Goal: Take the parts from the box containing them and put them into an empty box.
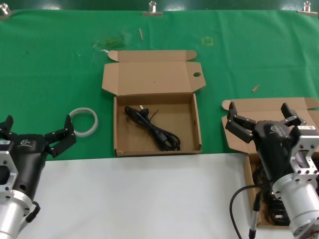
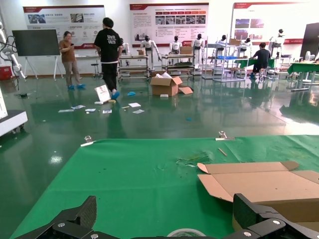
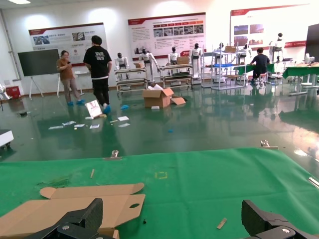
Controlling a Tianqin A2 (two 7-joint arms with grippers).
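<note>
The box with the round hole in its lid corner (image 1: 115, 124) lies open mid-table, and one black cord (image 1: 154, 130) rests inside it. To its right sits the box containing the parts (image 1: 271, 105); my right arm hides most of it, and dark cords (image 1: 277, 216) show beside the arm. My right gripper (image 1: 261, 117) hovers open above that box, holding nothing. My left gripper (image 1: 36, 130) is open and empty at the lower left, beside the holed box. The left wrist view shows that box's lid (image 2: 259, 186) past the left gripper (image 2: 167, 211). The right wrist view shows the holed lid (image 3: 75, 206) past the right gripper (image 3: 173, 211).
A white ring (image 1: 83, 121) lies on the green cloth between my left gripper and the holed box. Small wood chips (image 1: 255, 88) lie on the cloth. A white surface (image 1: 139, 199) covers the near part of the table. Metal clips (image 1: 152, 9) hold the cloth's far edge.
</note>
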